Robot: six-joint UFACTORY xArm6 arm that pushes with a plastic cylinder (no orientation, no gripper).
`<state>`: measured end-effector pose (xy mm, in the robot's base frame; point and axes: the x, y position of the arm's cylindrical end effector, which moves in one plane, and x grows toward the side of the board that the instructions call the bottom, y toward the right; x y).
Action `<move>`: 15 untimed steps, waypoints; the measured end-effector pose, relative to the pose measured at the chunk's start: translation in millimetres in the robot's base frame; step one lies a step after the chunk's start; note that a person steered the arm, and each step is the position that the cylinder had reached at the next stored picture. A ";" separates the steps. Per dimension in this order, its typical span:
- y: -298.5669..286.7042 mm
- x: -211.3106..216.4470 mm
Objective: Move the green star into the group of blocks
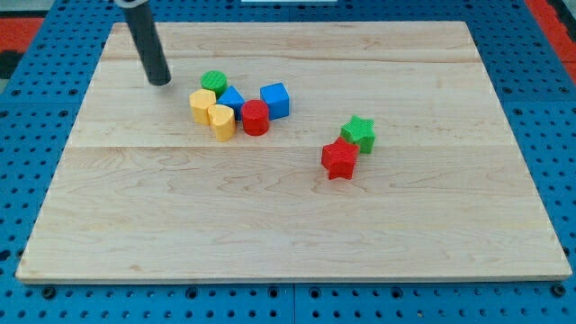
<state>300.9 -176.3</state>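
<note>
— Item one, what do we record?
— We list a pale wooden board [297,225], made of planks joined side by side, the seams running across from the view's left to the view's right, grain visible.

— And under it?
— We note a blue perforated surface [553,108], regular rows of small holes, showing on all sides of the board.

— Anything beyond that?
— We enter patches of red-orange flooring [36,22] at the view's top left, and again at the top right corner [553,11].

— Lighting?
— We log it as even and soft, with faint shadows only. Walls, windows and furniture we cannot see.
</note>
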 end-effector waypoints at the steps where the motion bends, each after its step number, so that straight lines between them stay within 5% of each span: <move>1: 40.0 -20.0; 3: 77.9 12.5; 5: 125.6 -50.1; 6: 214.5 -66.7; 7: 296.9 -39.0; 8: 327.3 44.5; 10: 333.8 169.6; 11: 306.0 182.4; 13: 252.8 150.2; 15: 266.5 79.6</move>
<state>380.4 90.2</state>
